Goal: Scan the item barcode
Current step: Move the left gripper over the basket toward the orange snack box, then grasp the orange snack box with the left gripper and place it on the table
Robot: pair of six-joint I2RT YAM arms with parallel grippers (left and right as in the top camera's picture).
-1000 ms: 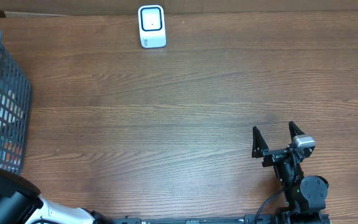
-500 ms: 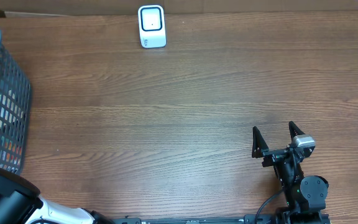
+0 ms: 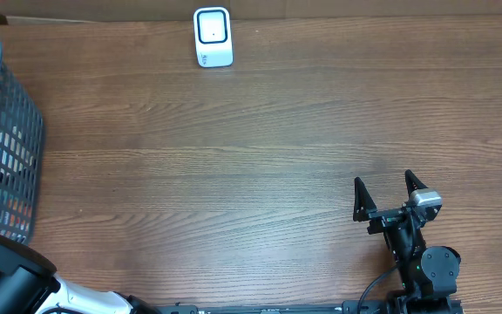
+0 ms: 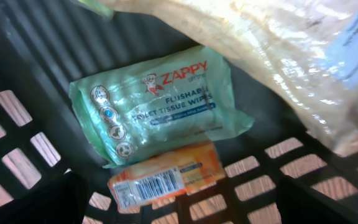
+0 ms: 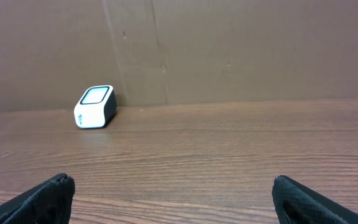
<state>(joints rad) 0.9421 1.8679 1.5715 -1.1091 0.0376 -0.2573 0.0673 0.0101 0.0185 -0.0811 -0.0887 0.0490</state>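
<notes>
Orange pkt [image 4: 166,179] w/ barcode [image 4: 149,186] lies in basket [image 3: 16,122] just below L gripper [image 4: 179,208], jaws wide apart, long axis finger-to-finger; R gripper [image 3: 383,179], also apart, well away across table [image 3: 234,174].

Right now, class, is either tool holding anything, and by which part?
Nothing is held. The right tool is open above the table; the left tool is open over the wipes pack in the basket.

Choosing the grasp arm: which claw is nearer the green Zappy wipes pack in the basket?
Left. The left claw hangs open over the wipes pack inside the basket; the right claw is open over the table, far from the basket.
</notes>
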